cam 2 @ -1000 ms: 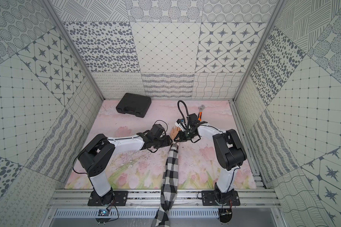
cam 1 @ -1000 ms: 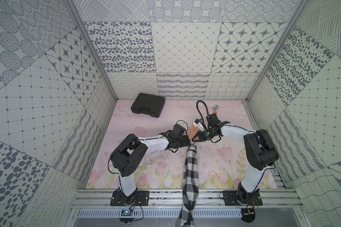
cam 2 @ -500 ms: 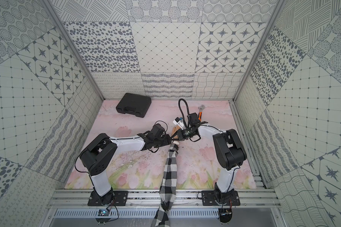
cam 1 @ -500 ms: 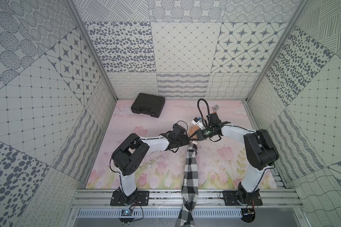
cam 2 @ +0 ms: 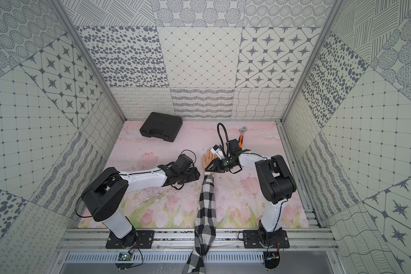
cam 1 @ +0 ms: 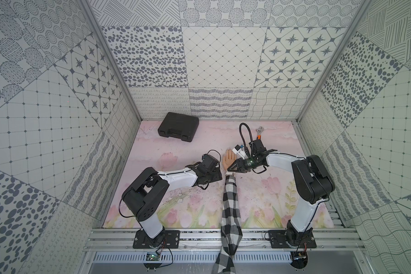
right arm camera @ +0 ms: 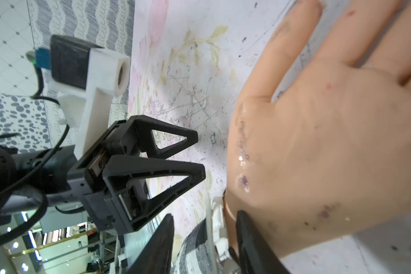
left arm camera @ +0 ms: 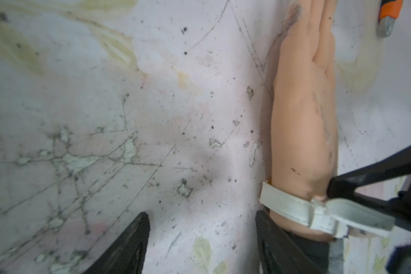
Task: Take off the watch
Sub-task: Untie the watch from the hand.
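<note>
The right gripper (cam 1: 230, 167), pinched shut a second ago, now has its jaws parted, with the strap between them but not clamped. The left gripper (left arm camera: 201, 214) stands partly open beside the wrist, both fingers just clear of it, holding nothing. The watch (left arm camera: 294, 210) sits on the fake hand's (cam 1: 228, 160) wrist, just above the checked sleeve (cam 1: 230, 204). Its cream strap is buckled, the loose tail juts out, and the case is mostly hidden.

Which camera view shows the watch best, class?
The left wrist view: the watch shows its pale strap wrapped round the wrist of the mannequin hand, loose end clear. The right wrist view shows only a blurred strap edge; in both top views it is a tiny pale speck.
</note>
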You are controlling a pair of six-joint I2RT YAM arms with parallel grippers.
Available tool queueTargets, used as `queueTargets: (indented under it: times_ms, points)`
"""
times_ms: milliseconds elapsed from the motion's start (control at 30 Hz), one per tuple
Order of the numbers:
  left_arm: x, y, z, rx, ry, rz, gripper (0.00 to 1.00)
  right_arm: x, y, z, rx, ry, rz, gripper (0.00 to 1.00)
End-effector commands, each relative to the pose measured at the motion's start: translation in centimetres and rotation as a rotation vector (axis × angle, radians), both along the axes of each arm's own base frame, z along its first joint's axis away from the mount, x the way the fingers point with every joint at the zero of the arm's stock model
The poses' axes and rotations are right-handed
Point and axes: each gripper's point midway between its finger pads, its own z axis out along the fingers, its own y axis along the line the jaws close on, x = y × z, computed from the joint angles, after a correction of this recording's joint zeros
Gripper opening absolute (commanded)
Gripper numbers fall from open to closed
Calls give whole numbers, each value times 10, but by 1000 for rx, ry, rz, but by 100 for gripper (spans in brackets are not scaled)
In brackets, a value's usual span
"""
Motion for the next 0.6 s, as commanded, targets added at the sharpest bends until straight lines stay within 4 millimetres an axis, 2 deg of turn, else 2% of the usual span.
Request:
queueTargets:
  times_ms: [0, 167, 367, 467, 567]
  points:
    - [-12, 19, 2, 64, 32, 20, 72, 7, -16, 9, -135, -117, -83, 55]
    - [-10, 27, 10, 63, 15, 37, 72, 3, -35, 23, -439, -290, -165, 62]
    - [-7, 40, 15, 54, 9, 78, 72, 0, -35, 34, -795, -518, -147, 65]
    - [-6, 46, 17, 54, 4, 93, 73, 5, -35, 31, -906, -555, -117, 65]
    - [-5, 52, 18, 53, 2, 108, 72, 10, -26, 30, -962, -593, -75, 65]
